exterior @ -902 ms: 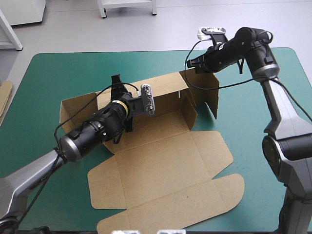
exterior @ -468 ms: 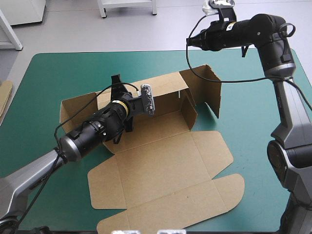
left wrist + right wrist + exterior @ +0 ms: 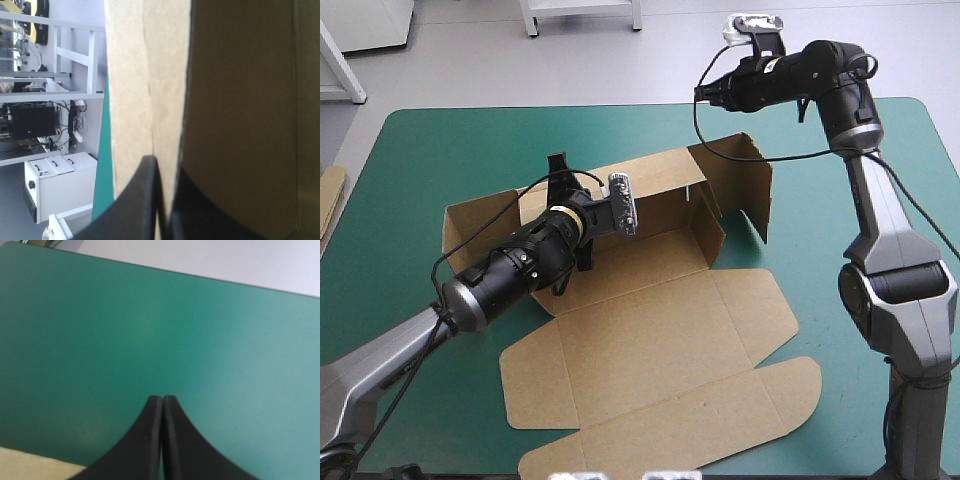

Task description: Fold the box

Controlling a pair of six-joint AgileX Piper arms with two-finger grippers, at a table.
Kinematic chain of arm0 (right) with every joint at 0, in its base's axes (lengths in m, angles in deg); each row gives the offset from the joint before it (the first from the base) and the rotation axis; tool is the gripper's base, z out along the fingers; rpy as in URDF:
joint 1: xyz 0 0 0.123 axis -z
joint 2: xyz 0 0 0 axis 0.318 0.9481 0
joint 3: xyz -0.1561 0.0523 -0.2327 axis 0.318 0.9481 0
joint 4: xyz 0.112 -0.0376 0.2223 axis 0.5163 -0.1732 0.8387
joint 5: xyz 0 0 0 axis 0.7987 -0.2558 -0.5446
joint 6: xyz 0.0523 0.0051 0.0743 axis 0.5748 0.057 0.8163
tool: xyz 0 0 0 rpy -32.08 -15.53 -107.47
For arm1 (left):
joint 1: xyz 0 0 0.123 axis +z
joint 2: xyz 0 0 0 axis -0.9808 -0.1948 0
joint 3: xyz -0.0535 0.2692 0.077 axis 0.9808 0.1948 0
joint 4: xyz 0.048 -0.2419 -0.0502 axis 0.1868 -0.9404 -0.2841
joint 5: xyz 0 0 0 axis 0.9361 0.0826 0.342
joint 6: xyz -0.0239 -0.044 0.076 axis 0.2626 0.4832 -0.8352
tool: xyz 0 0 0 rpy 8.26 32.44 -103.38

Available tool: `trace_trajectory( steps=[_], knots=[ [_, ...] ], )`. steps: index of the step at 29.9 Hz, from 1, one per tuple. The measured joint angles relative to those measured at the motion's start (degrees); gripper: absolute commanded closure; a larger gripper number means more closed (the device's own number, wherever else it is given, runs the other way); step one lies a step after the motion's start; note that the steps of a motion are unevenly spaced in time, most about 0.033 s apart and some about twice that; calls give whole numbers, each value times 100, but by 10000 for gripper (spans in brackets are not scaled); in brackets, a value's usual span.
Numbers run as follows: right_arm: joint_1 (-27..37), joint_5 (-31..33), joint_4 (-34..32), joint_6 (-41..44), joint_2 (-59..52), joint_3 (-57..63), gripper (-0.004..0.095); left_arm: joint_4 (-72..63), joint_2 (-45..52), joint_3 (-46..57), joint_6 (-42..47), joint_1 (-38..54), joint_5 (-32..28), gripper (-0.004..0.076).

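Holding the back wall (image 3: 650,185) upright at centre frame: left gripper (image 3: 558,170) is pinching its top edge, and the left wrist view is showing brown board clamped between the black fingers (image 3: 132,205). Box (image 3: 660,330) is sitting mid-table on the teal-green cover (image 3: 430,150), spanning centre to lower centre of the high view. Back wall and right-end flap (image 3: 745,185) are standing, left-end panel (image 3: 470,225) is standing too, and front panels plus lid (image 3: 670,420) are lying flat toward the lower edge. Right gripper (image 3: 704,92) is hovering in the upper right, above and clear of the right-end flap, tips pressed together on nothing. Its own view is showing bare cover ahead and a sliver of board beneath. Spare board edge (image 3: 330,200) is poking in at far left. Reading this as early wall-forming: 3 panels are standing, and I'm seeing no tuck. Next move is calling for the right gripper to drop to the right-end flap and swing it inward against the back wall, using the left pinch as anchor. Without that the wall is probably flopping back.
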Motion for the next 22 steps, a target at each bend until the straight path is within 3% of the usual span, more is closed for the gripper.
trace_trajectory(
  steps=[22],
  knots=[
    [0,679,-216,280,420,-8,925,2,0,0,7,0,0,733]
  ],
)
